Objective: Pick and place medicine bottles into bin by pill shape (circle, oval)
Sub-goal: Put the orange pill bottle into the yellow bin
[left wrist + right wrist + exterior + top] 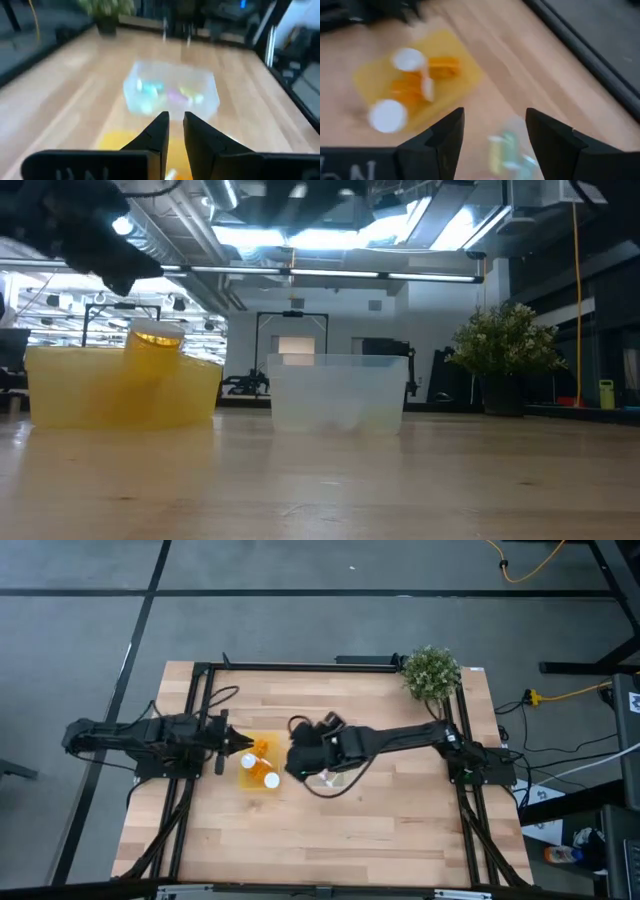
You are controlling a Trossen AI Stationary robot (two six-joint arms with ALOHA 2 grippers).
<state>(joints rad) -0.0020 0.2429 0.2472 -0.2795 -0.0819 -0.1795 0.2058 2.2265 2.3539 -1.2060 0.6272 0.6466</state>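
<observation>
The yellow tray [258, 762] holds orange bottles with white caps [271, 780], which also show in the right wrist view [410, 82]. One orange bottle stands up in the tray in the low view [155, 352]. The clear bin [338, 392] to its right holds pale teal bottles [150, 90]. My left gripper [222, 745] hovers at the yellow tray's left edge, fingers almost shut and empty [176, 131]. My right gripper [300, 755] hovers between the two trays, open and empty [495, 135].
A green potted plant [432, 672] stands at the table's far right corner. A black cable [300, 725] loops from my left arm above the table. The near half of the wooden table [330, 840] is bare wood.
</observation>
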